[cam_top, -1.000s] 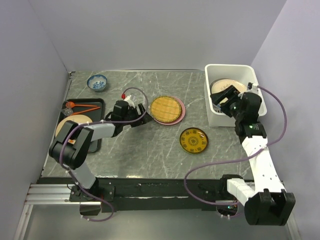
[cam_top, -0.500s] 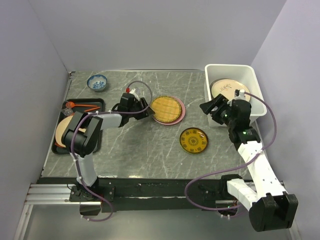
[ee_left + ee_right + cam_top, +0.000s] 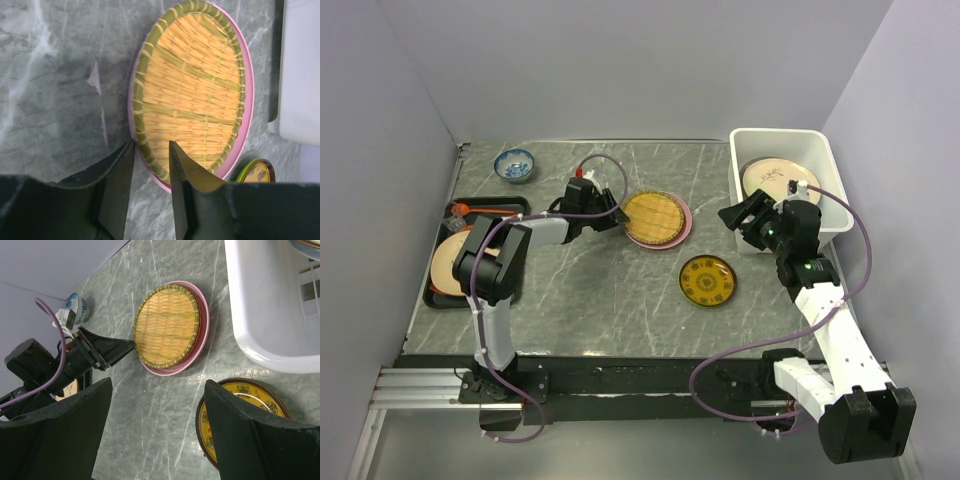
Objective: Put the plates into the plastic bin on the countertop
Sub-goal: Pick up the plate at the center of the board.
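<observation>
A pink plate (image 3: 681, 232) with a round woven tray (image 3: 653, 217) on it lies mid-countertop. My left gripper (image 3: 150, 145) stands astride its left rim (image 3: 145, 172), one finger outside the pink edge and one over the woven edge. The jaws are narrow; whether they press, I cannot tell. A small yellow-patterned plate (image 3: 707, 280) lies in front of it. My right gripper (image 3: 157, 390) hangs open and empty above the countertop, to the right of that plate (image 3: 250, 394) and the pink one (image 3: 204, 325). The white plastic bin (image 3: 775, 138) at the back right holds a cream plate (image 3: 770, 178).
A black tray (image 3: 515, 205) at the left edge carries another plate (image 3: 442, 262) and orange utensils. A small blue-and-white bowl (image 3: 514, 164) sits at the back left. The bin's white wall (image 3: 260, 315) stands close to the right gripper.
The left gripper slid toward the back along the pink plate's rim and its jaws narrowed around it. The right gripper drew out of the bin to the left, leaving the cream plate inside.
</observation>
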